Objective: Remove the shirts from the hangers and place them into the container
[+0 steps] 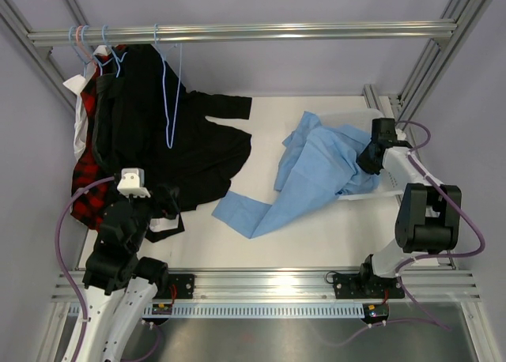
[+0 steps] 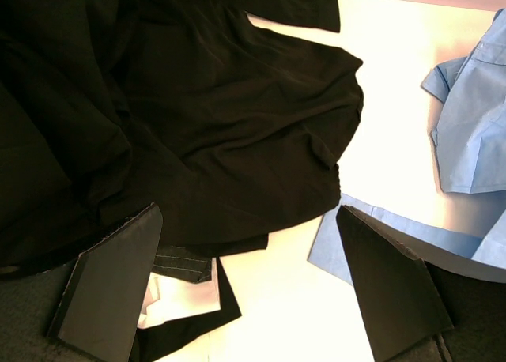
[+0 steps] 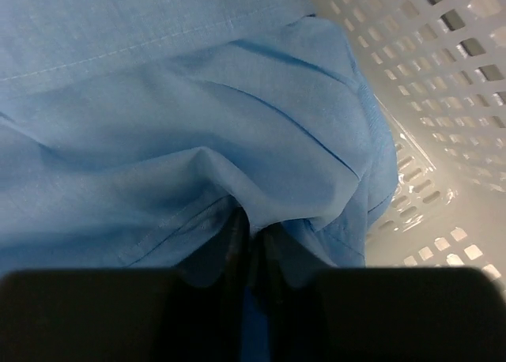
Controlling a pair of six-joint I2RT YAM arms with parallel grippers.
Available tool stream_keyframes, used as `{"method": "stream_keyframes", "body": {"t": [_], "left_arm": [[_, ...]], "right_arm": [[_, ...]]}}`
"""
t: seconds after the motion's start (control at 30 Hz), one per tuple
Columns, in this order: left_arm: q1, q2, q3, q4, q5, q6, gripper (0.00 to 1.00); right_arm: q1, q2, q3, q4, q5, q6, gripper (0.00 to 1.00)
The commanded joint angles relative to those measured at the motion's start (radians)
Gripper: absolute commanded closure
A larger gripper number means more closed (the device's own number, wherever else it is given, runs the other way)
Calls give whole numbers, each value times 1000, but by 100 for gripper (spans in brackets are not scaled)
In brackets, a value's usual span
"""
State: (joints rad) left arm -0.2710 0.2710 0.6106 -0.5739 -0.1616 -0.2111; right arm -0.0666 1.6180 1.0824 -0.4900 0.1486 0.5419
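The light blue shirt (image 1: 316, 172) lies spread from the table's middle over the white mesh container (image 1: 370, 194) at the right. My right gripper (image 1: 368, 160) sits at the container's edge, shut on a fold of the light blue shirt (image 3: 198, 117); its jaws (image 3: 253, 220) pinch cloth beside the container wall (image 3: 443, 77). A black shirt (image 1: 190, 148) trails from the rail onto the table. My left gripper (image 1: 170, 204) hovers open over its lower hem (image 2: 198, 117), fingers (image 2: 111, 291) wide apart and holding nothing. Pale blue hangers (image 1: 170, 101) hang on the rail.
A red-and-black plaid shirt (image 1: 87, 188) and a white shirt (image 1: 79, 101) hang bunched at the left by the frame post. A bit of white cloth (image 2: 182, 295) shows under the black hem. The metal rail (image 1: 277, 34) crosses the back.
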Motion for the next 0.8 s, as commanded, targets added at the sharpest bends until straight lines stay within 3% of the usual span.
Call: {"method": "stream_keyframes", "body": {"t": [0.0,0.07,0.1,0.2,0.33,0.57,0.77], "left_arm": [[-5,8,-6,60,-15,-10,1],[-5,8,-6,60,-15,-8,1],[-5,8,-6,60,-13,-8,1],[-5,8,-6,60,-13,-10,1],[-5,11,-6,62,-13,-10,1],[-5,14,-3,57,-15,-11,1],[-5,20,-3,57,-15,-11,1]], "right_arm": [[2,-102,5,33,22,-25,71],[7,-160,5,30,9,-69,58],[11,-180,11,22,6,-89,46],[56,-251,34,-8,15,-160,23],[200,-323,65,-44,118,-227,6],[494,-438,63,-22,121,-342,1],[790,-370,53,-5,-10,-451,1]]}}
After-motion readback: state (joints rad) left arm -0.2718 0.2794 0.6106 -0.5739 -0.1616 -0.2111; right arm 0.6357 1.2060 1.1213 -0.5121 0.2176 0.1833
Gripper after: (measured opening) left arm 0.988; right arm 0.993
